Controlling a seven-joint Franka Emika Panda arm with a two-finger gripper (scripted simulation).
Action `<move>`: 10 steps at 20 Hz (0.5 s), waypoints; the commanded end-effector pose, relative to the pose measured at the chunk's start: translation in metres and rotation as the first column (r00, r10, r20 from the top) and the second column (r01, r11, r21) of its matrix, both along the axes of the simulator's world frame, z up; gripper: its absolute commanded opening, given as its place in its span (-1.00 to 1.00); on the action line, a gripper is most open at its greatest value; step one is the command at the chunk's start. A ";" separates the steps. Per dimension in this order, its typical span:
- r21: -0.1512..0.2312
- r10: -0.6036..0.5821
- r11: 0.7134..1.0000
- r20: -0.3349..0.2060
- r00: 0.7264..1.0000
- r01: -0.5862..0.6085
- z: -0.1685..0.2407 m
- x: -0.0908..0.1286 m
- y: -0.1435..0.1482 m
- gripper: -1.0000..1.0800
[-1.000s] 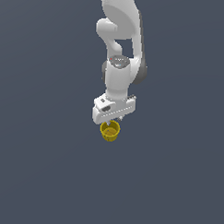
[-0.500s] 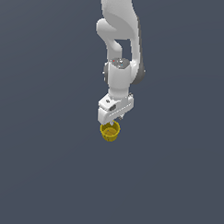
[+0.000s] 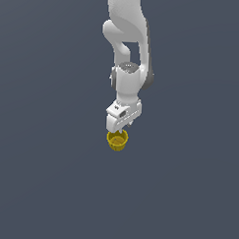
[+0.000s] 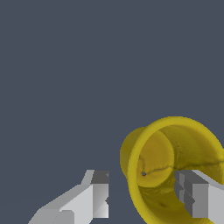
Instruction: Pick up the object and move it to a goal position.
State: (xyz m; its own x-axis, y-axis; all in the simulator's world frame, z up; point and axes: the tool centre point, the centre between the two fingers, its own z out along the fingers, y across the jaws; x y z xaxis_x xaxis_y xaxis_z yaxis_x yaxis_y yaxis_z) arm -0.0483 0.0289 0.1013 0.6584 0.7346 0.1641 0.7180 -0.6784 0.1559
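The gripper [image 3: 122, 130] stands open just above the yellow cup [image 3: 117, 140], its fingers spread and gripping nothing. In the wrist view one finger [image 4: 199, 197] reaches down inside the cup's [image 4: 175, 170] mouth while the other finger [image 4: 94, 194] sits outside the wall, so the jaws straddle one side of the rim (a rim pinch, by the look of it, rather than a grasp round the whole body). Compared with a second ago, the wrist has turned: the gripper's broad face, then square to the exterior camera, is now angled, while the cup sits in the same spot on the dark grey floor [image 3: 50, 177]. That suggests alignment is being finished, and closing on the wall and lifting remain.
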 end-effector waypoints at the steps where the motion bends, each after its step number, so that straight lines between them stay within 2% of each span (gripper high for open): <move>1: 0.000 0.000 1.000 0.000 1.000 0.000 -0.001 0.000 0.000 0.23; 10: -0.001 0.004 1.000 0.001 1.000 -0.004 -0.023 0.004 0.000 0.23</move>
